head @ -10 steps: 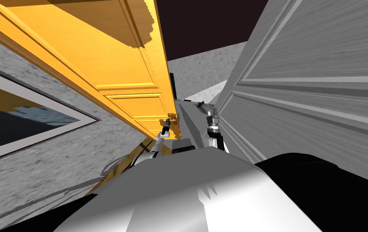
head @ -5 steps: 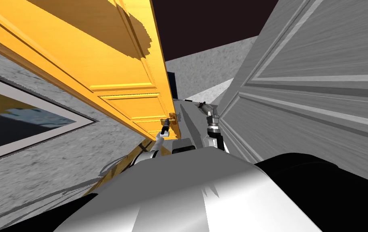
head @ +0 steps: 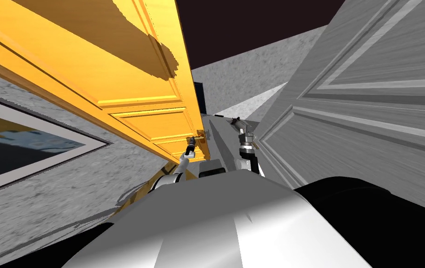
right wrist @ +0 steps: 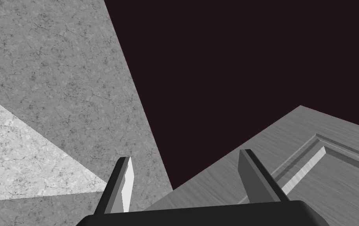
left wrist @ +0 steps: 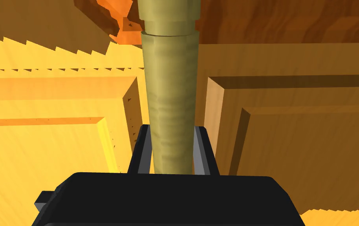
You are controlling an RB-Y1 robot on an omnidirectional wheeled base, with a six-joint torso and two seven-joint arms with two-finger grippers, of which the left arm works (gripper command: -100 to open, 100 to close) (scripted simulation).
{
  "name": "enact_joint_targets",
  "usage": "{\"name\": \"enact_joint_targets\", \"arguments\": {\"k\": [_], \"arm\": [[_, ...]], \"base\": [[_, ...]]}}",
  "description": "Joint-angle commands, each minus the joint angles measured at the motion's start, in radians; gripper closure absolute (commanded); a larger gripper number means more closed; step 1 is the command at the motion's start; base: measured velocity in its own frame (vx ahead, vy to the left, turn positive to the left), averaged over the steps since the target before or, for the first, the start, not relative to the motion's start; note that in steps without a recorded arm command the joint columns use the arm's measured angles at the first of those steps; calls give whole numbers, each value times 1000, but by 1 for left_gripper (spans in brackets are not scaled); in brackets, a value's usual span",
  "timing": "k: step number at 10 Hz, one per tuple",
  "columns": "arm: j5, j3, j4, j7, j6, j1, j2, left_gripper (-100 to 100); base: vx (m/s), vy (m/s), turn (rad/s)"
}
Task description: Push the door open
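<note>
Beyond the left gripper stands the yellow panelled door; its tan lever handle runs between the two fingers, pinched on both sides. Fingers of the right gripper are spread wide, touching nothing, beside a grey door.

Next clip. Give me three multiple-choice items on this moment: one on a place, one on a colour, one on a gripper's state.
1. Where is the left gripper?
A at the yellow door's handle
B on a window sill
C on the floor

2. The other door, by the right gripper, is:
A yellow
B grey
C red

3. The right gripper's fingers are:
A shut on a handle
B open
C shut on nothing

Answers: 1 A, its fingers press the handle's sides in the left wrist view. 2 B, that door's panels are drawn grey. 3 B, the fingers stand well apart with nothing between them.
</note>
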Motion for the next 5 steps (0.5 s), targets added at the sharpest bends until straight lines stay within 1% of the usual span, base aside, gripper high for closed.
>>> {"name": "enact_joint_targets", "arguments": {"k": [1, 2, 3, 4, 5], "arm": [[2, 4, -50, 5, 24, 25, 20, 100], [2, 4, -54, 5, 24, 25, 20, 100], [18, 9, -55, -17, 24, 25, 27, 100], [18, 9, -55, -17, 24, 25, 27, 100], [33, 14, -55, -36, 23, 24, 31, 100]], "base": [[39, 31, 0], [15, 9, -7], [102, 32, 122], [118, 21, 47], [142, -19, 139]]}}
